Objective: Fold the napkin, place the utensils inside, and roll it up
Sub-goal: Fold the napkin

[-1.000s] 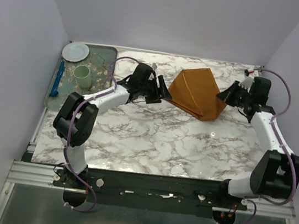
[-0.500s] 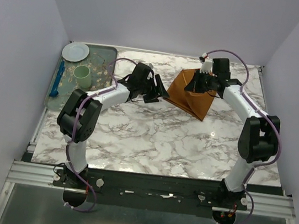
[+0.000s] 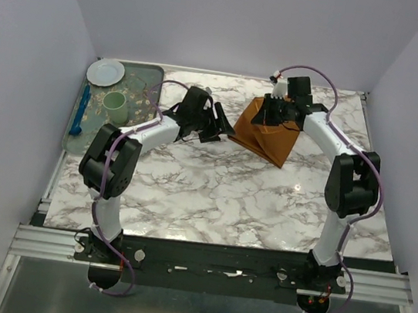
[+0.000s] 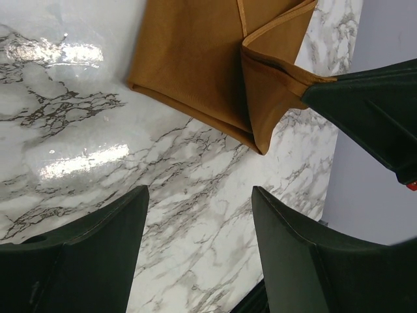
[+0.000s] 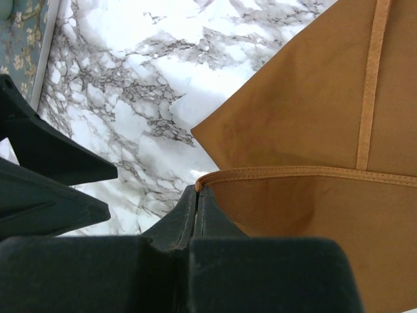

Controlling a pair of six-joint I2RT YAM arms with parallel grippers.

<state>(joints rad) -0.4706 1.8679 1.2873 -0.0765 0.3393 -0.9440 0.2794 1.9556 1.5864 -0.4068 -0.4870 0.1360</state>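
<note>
The rust-orange napkin [image 3: 268,136] lies at the back middle of the marble table, partly folded over itself. My right gripper [image 3: 268,115] is shut on a hemmed corner of the napkin [image 5: 306,176] and holds it lifted above the lower layer. My left gripper [image 3: 223,130] is open and empty just left of the napkin [image 4: 195,59], over bare marble. In the left wrist view the right gripper's dark finger [image 4: 371,111] pinches the raised corner. The copper fork is not in view.
A green tray [image 3: 150,86] at the back left holds a white plate [image 3: 105,72], a pale green cup [image 3: 115,106] and a blue utensil [image 3: 81,110]. Lilac walls close in the left, back and right sides.
My right gripper has carried the napkin's right corner down and leftward across the cloth, folding it over. The left gripper has barely moved.
</note>
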